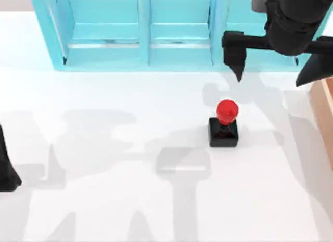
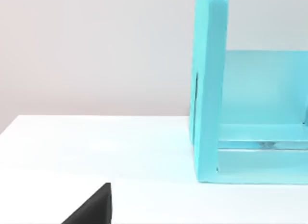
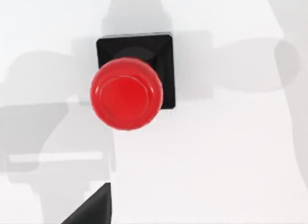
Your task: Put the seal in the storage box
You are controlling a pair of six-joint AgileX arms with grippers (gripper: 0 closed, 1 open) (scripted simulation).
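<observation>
The seal [image 1: 225, 123] stands upright on the white table, right of centre, its red knob over a black square base. The right wrist view looks straight down on the seal [image 3: 126, 93]. My right gripper [image 1: 270, 78] hovers beyond the seal, in front of the turquoise storage box [image 1: 145, 54], open wide with nothing between its fingers. The storage box stands along the far edge, with upright dividers making open compartments, and its side wall [image 2: 209, 89] is close in the left wrist view. My left arm [image 1: 6, 169] is parked at the table's left edge.
A brown, wood-coloured edge [image 1: 325, 112] runs along the table's right side. White tabletop with grey shadows spreads across the front and left [image 1: 104, 200].
</observation>
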